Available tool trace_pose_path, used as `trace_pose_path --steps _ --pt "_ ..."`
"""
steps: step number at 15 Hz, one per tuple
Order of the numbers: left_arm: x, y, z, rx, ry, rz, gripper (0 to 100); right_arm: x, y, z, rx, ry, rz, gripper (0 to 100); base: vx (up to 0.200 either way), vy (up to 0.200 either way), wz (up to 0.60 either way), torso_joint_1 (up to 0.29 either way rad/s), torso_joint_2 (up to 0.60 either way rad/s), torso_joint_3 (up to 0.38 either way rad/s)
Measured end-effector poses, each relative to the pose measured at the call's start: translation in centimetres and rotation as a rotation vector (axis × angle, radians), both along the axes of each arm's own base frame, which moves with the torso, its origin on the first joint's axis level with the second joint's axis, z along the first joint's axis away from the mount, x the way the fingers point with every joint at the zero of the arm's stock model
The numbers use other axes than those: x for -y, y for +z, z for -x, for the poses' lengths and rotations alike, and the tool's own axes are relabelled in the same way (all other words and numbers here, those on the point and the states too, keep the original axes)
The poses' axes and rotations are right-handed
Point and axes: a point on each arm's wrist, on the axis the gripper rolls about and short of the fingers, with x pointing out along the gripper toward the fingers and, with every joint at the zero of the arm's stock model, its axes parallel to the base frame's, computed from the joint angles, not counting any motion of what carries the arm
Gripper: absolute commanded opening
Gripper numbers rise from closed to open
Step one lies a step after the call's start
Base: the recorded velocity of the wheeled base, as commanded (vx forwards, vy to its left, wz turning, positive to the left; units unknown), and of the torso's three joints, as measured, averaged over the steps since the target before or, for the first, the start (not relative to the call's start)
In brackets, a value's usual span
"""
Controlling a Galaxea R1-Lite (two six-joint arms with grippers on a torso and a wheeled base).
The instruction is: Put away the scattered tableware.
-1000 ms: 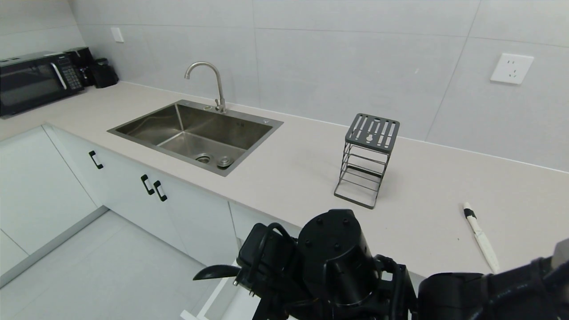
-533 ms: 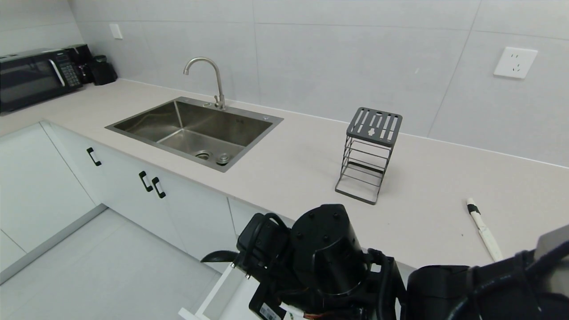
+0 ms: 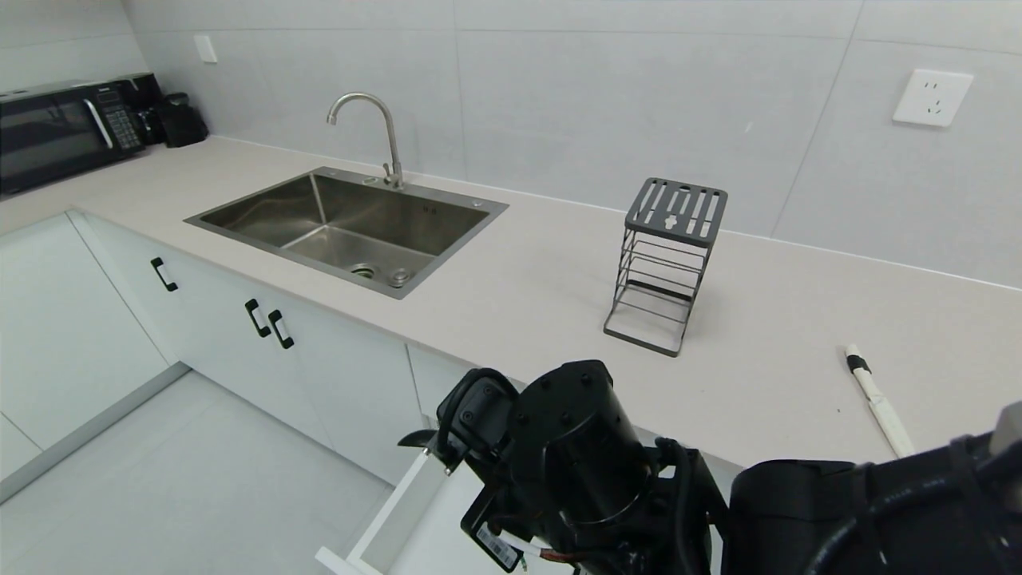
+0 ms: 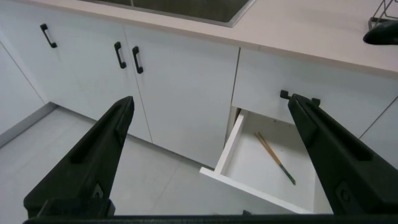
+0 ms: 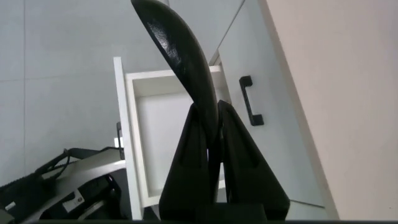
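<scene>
Right end effector (image 5: 212, 115) gripping black spoon (image 5: 177, 56) over open drawer (image 3: 375, 517), bottom centre of head view. Left end effector (image 4: 211, 102) hanging open, empty. Chopsticks (image 4: 275, 158) already lying in drawer. Knife (image 3: 878, 399) lying on table (image 3: 519, 295), lower right, not yet stowed.

No writing can be read. The microwave (image 3: 56, 128), far off from the right fingers (image 5: 186, 168) at the tabletop's (image 3: 519, 303) end, has a keypad (image 3: 118, 125) whose marks are too small to make out.
</scene>
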Motion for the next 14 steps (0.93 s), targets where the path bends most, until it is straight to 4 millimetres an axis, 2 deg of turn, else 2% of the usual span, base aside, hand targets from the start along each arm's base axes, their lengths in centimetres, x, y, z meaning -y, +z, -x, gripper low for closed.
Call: trace_pose_path --steps 6,14 --pt "0.0 0.0 0.0 0.000 0.000 0.000 100 -0.1 -0.3 0.6 -0.009 0.036 -0.021 0 0.000 0.000 0.00 -0.146 0.29 0.139" --pt "0.0 0.0 0.0 -0.001 0.000 0.000 100 -1.0 0.9 0.1 0.013 0.037 -0.068 0 0.000 0.000 0.00 -0.105 0.21 0.102"
